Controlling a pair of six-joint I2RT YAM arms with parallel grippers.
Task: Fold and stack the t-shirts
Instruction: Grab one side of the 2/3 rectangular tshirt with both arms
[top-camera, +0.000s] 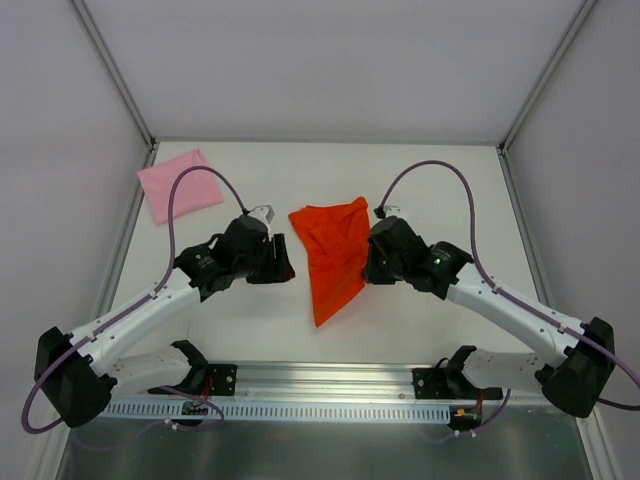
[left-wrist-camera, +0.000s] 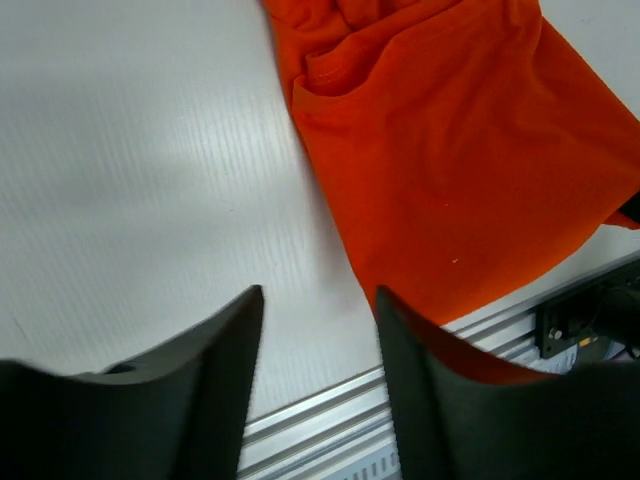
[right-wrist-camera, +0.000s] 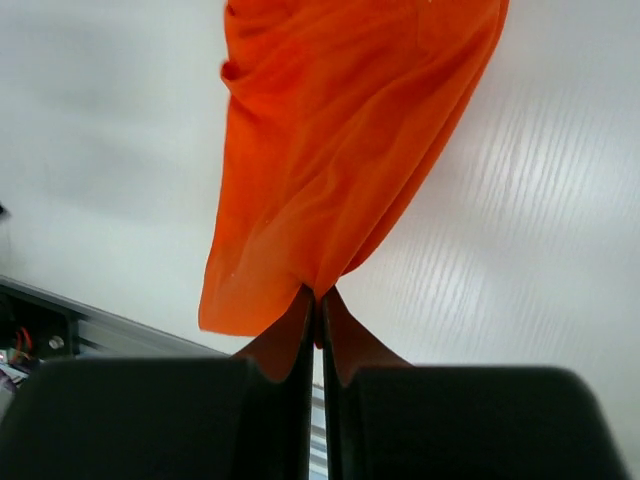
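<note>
The orange-red t-shirt (top-camera: 333, 252) is held up in a draped, roughly triangular shape at the table's middle. It also shows in the left wrist view (left-wrist-camera: 460, 170) and the right wrist view (right-wrist-camera: 330, 160). My right gripper (right-wrist-camera: 318, 298) is shut on the shirt's right edge and pinches a fold of cloth; in the top view it (top-camera: 372, 262) sits at that edge. My left gripper (left-wrist-camera: 318, 300) is open and empty, just left of the shirt over bare table, and shows in the top view (top-camera: 285, 262) too. The light pink shirt (top-camera: 180, 185) lies as a folded square at the far left.
The white table (top-camera: 440, 180) has grey walls at the back and sides. A metal rail (top-camera: 320, 380) with the arm bases runs along the near edge. Purple cables loop over both arms.
</note>
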